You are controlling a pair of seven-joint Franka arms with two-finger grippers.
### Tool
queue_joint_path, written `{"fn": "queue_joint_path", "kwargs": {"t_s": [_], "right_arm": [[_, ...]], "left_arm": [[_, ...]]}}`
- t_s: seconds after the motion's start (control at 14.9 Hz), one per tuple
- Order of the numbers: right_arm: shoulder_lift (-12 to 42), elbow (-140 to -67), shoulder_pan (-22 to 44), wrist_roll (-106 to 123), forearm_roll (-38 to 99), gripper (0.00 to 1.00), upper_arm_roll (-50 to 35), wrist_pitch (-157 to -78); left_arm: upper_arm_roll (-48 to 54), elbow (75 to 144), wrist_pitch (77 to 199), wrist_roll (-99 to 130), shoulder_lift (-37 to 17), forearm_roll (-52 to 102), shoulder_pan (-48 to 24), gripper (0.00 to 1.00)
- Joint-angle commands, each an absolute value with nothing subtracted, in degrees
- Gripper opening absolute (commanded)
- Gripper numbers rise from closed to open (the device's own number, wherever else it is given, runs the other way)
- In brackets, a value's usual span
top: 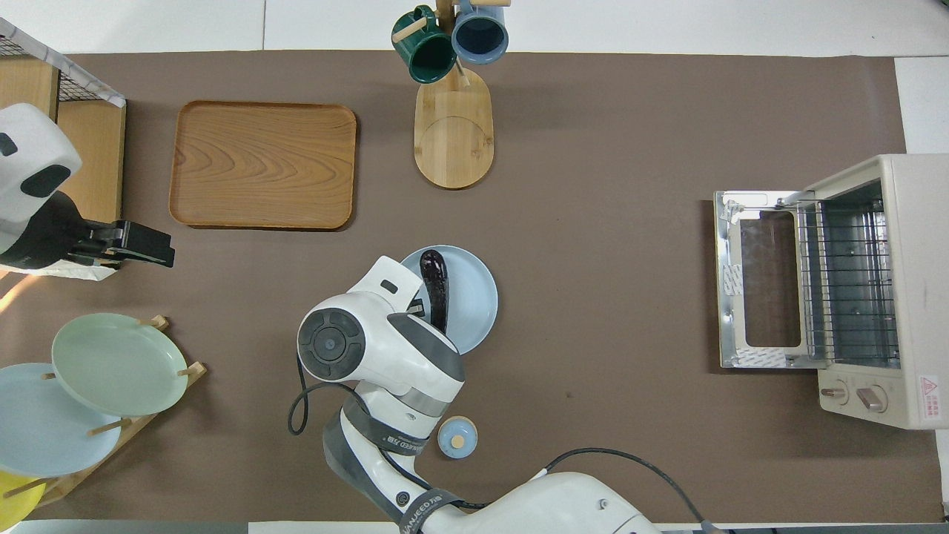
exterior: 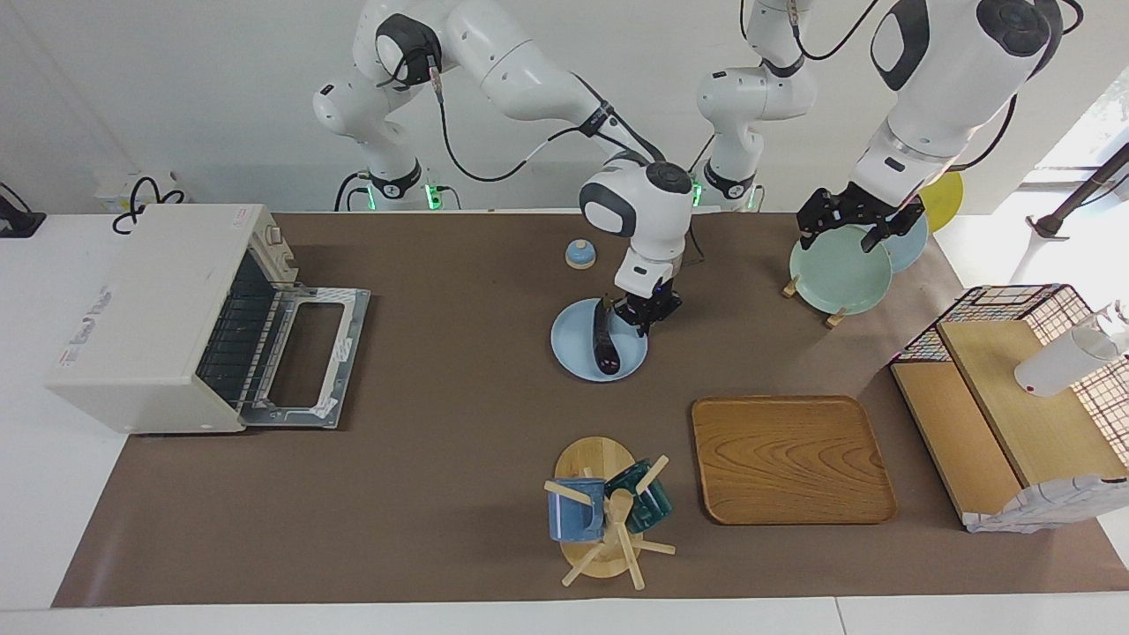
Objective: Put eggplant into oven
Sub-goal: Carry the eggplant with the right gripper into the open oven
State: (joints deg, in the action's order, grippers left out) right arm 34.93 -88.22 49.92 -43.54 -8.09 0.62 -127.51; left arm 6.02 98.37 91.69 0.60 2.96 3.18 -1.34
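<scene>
The slim, glossy dark purple eggplant (exterior: 604,339) lies on the round pale blue plate (exterior: 573,351), near the middle of the brown table mat (exterior: 441,459). The right gripper (exterior: 642,321) is low over this plate, just beside the eggplant's end that is nearer to the robots. Its fingertips have met. From the facing view they seem to be next to the eggplant and not around it, so I cannot say that the eggplant is held; it looks to lie flat on the plate.

The boxy cream-white toaster oven (exterior: 150,317) stands at the right arm's end of the table, well apart from the plate. Its glass door (exterior: 309,357) is folded down flat and the wire rack (top: 845,282) inside is bare.

The left gripper (exterior: 851,225) waits in the air with its fingers wide apart, near the pale green plate (exterior: 833,282) that leans in the wooden plate rack (top: 148,415). It holds nothing.

My judgement of the progress: 1 step is already done, because the oven is open. The main work is left. The eggplant must be gripped securely, lifted from the plate, carried toward the oven and laid on the rack. If the grip has missed, the right gripper should probably open and try again first.
</scene>
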Motion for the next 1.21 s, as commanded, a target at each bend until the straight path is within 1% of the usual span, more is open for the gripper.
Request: {"fn": "queue_joint_path", "kwargs": {"t_s": [0.0, 0.07, 0.27, 0.4, 0.47, 0.6, 0.74, 0.81, 0.94, 1.07, 1.14], "right_arm": [[34.9, -86.8, 50.0, -44.2, -12.5, 0.0, 0.9, -122.2], [34.5, -84.9, 49.5, -44.1, -14.1, 0.0, 0.6, -118.3], [31.7, -84.5, 49.1, -42.6, -15.7, 0.0, 1.1, -110.3], [28.0, -87.2, 46.1, -41.4, -16.2, 0.0, 1.1, -105.9], [25.8, -89.4, 44.7, -41.0, -16.3, 0.0, 1.2, -105.0], [17.1, -99.8, 39.5, -37.3, -16.5, 0.0, 1.1, -105.9], [8.0, -110.6, 32.6, -27.7, -16.5, 0.0, 1.1, -111.3], [4.7, -114.3, 29.1, -24.4, -16.5, 0.0, 1.1, -112.1], [0.6, -119.0, 24.6, -19.4, -16.5, 0.0, 1.1, -112.3], [-1.8, -121.1, 20.1, -13.4, -16.5, 0.0, 1.1, -112.1], [-2.7, -122.2, 16.5, -9.0, -16.5, 0.0, 1.1, -112.7]], "left_arm": [[6.2, 97.0, 93.2, 0.4, 1.4, 2.0, -0.7, 1.0], [6.2, 96.4, 92.9, 0.3, 1.3, 2.1, -0.3, 1.0], [6.5, 96.7, 92.8, 0.2, 1.6, 2.0, -0.4, 1.0], [7.0, 96.7, 93.1, -0.3, 1.6, 1.9, 0.7, 1.0], [7.3, 96.6, 93.3, -1.7, 1.5, 1.9, 1.1, 1.0], [6.9, 96.5, 94.0, -3.7, 1.5, 0.7, 1.2, 1.0], [6.7, 96.5, 93.9, -3.4, 1.5, 0.7, 1.2, 1.0], [6.6, 96.5, 93.9, -3.3, 1.5, 0.6, 1.1, 1.0], [6.2, 96.5, 93.9, -2.7, 1.6, 0.6, 1.2, 1.0], [6.2, 96.5, 94.0, 0.1, 1.6, 0.6, 1.1, 1.0], [6.2, 96.5, 94.0, 1.1, 1.6, 0.6, 1.1, 1.0]]}}
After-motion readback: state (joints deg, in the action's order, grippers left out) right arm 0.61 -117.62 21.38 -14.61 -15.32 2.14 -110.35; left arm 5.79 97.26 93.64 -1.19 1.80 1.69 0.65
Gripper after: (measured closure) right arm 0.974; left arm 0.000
